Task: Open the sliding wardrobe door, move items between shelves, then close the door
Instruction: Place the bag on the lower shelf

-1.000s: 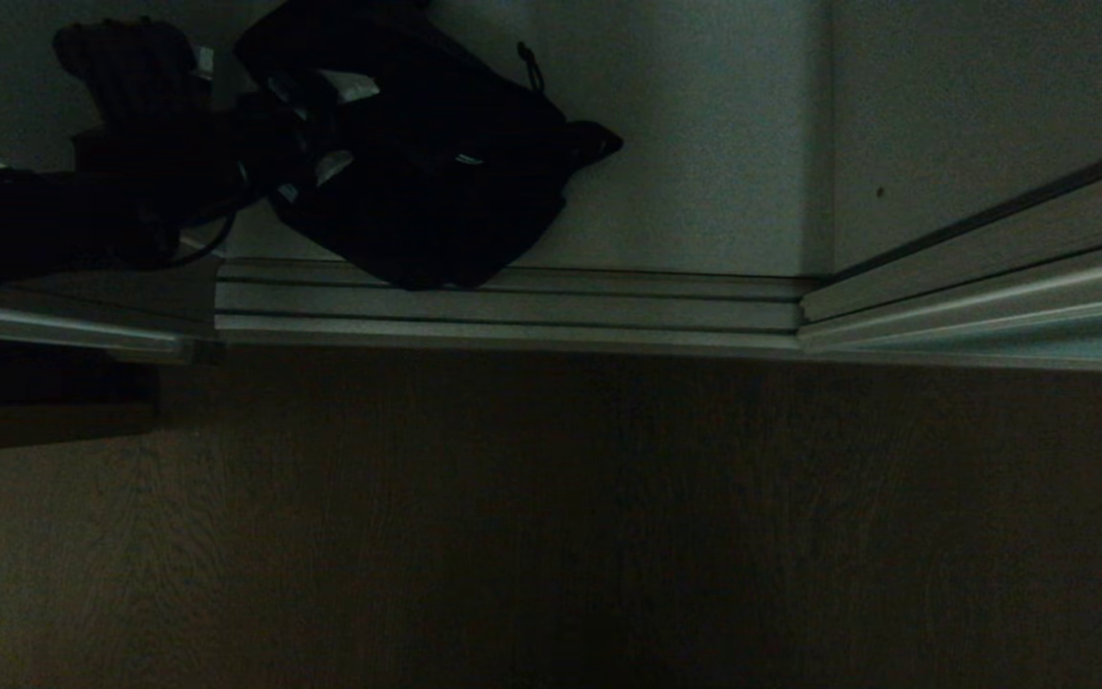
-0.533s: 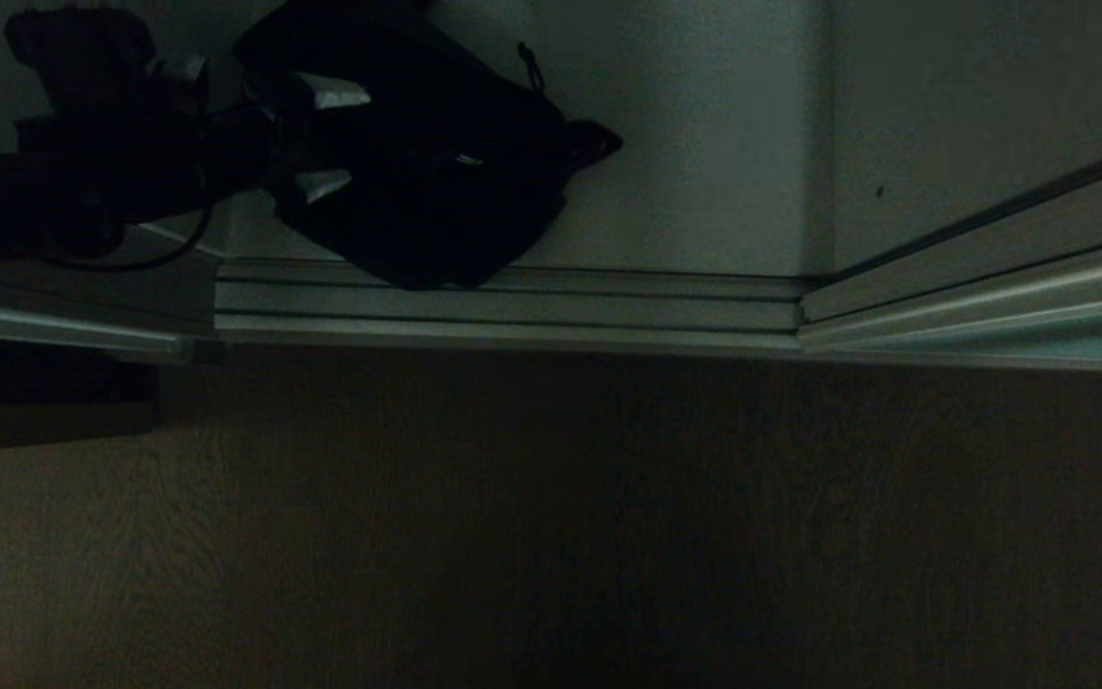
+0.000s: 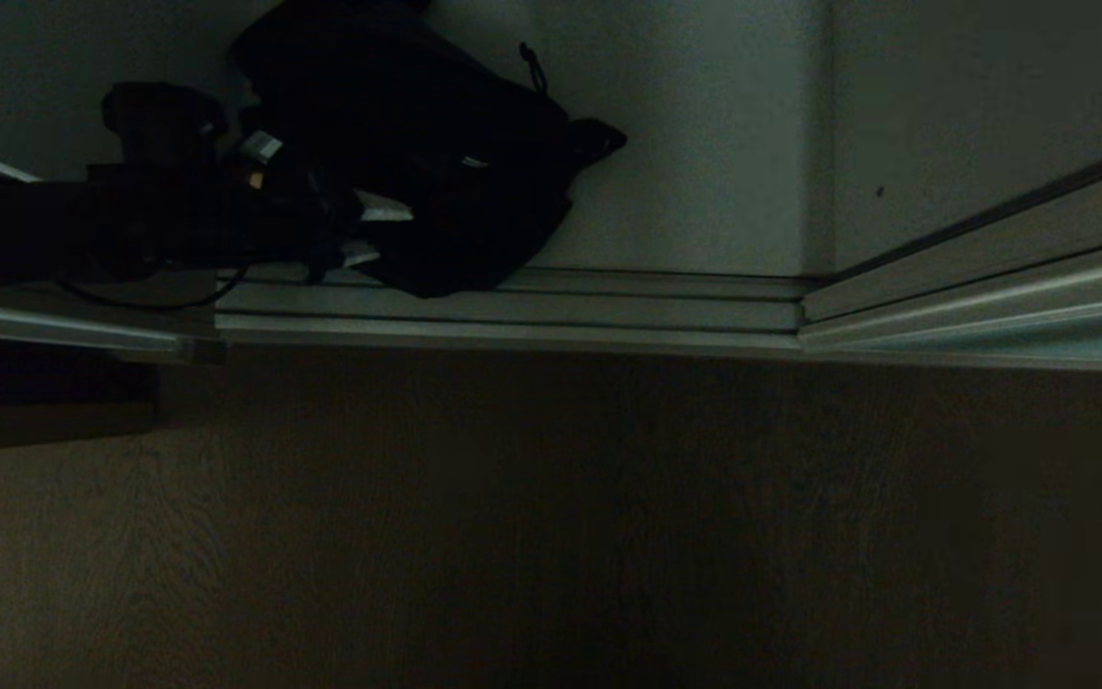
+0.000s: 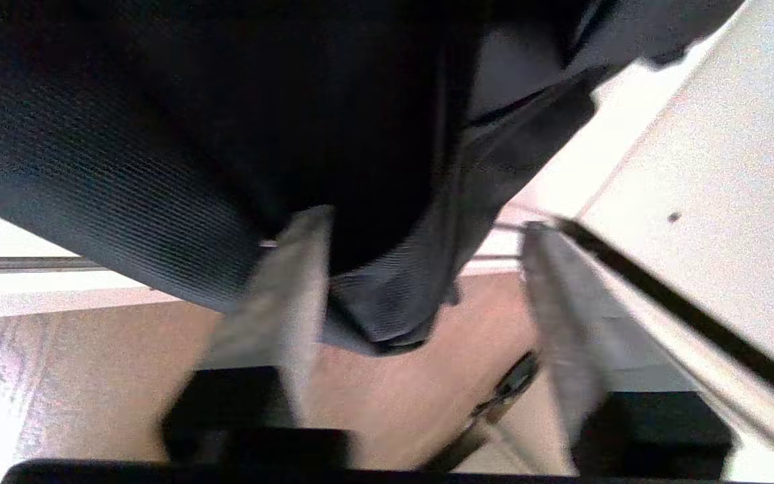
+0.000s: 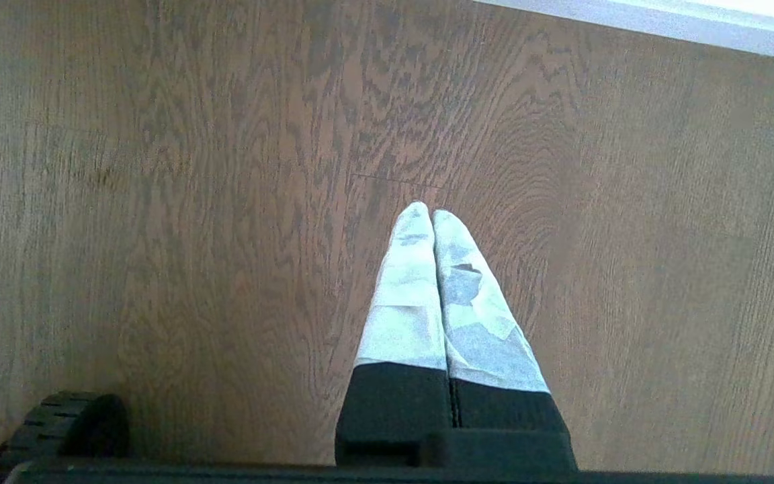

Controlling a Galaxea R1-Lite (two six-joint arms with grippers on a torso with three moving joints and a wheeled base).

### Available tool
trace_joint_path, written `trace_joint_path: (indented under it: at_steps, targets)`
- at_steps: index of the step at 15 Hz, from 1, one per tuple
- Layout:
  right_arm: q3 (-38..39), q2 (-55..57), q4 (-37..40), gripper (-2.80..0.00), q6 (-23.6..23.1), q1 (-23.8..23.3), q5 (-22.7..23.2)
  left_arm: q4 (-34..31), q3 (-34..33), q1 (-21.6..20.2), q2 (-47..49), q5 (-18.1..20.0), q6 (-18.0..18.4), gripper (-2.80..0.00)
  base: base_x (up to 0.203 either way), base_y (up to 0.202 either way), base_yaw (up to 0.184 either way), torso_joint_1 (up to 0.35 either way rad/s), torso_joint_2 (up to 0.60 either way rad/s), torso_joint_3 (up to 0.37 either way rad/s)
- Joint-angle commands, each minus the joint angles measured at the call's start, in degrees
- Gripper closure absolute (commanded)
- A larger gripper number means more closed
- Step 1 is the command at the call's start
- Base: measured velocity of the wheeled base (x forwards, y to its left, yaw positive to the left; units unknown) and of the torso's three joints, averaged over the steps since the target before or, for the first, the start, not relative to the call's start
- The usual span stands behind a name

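A soft black bag point(image 3: 446, 163) lies on the pale shelf board point(image 3: 704, 144) inside the wardrobe, its near edge hanging over the front track. My left gripper point(image 3: 371, 230) reaches in from the left at the bag's near left corner. In the left wrist view the gripper point(image 4: 424, 225) is open, its grey fingers point(image 4: 293, 289) apart, with a corner of the bag point(image 4: 226, 121) hanging between them close to one finger. The sliding wardrobe door point(image 3: 1039, 306) stands at the right. My right gripper point(image 5: 433, 212) is shut and parked over the wooden floor.
The silver door track point(image 3: 513, 306) runs along the shelf's front edge. Dark wood floor point(image 3: 551, 526) fills the near half of the head view. A vertical wardrobe panel point(image 3: 972, 115) bounds the shelf on the right. A second silver frame point(image 3: 54, 323) lies at the left.
My left gripper has dropped from the bag's upper left side to its near left corner, and its fingers stand closer together. The bag has barely shifted. The right arm has stayed still.
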State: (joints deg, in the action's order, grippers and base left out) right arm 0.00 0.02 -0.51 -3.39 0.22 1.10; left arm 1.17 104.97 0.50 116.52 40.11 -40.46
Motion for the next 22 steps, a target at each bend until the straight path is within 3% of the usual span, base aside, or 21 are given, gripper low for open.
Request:
trace_joint_path:
  at_steps: [1, 7, 11, 13, 16, 19, 22]
  targets:
    - [0.0, -0.11, -0.02, 0.0, -0.04, 0.04, 0.04, 0.06, -0.99, 1.52, 1.1, -0.55, 2.98, 0.0, 0.0, 0.0, 0.0, 0.0, 0.0, 0.0]
    - [0.0, -0.11, -0.02, 0.0, -0.04, 0.04, 0.04, -5.93, 0.1, 5.11, 5.48, -1.56, 13.5, 0.0, 0.0, 0.0, 0.0, 0.0, 0.0, 0.0]
    - [0.0, -0.11, -0.02, 0.0, -0.04, 0.04, 0.04, -2.85, 1.59, 5.16, 6.2, -6.59, 12.75, 0.0, 0.0, 0.0, 0.0, 0.0, 0.0, 0.0]
    - [0.0, -0.11, -0.01, 0.0, -0.04, 0.04, 0.04, 0.55, 2.84, 5.64, 6.79, -9.51, 8.58, 0.0, 0.0, 0.0, 0.0, 0.0, 0.0, 0.0]
    - [0.0, -0.13, -0.02, 0.0, -0.04, 0.04, 0.04, 12.75, 4.58, 5.74, 6.79, -17.16, -4.57, 0.0, 0.0, 0.0, 0.0, 0.0, 0.0, 0.0]
    - [0.0, -0.11, -0.02, 0.0, -0.04, 0.04, 0.04, 15.48, 4.39, 5.74, 7.94, -18.29, -5.45, 0.0, 0.0, 0.0, 0.0, 0.0, 0.0, 0.0]
    - [0.0, -0.11, -0.02, 0.0, -0.04, 0.04, 0.04, 25.58, 5.34, 6.65, 11.23, -25.03, -5.34, 0.0, 0.0, 0.0, 0.0, 0.0, 0.0, 0.0]
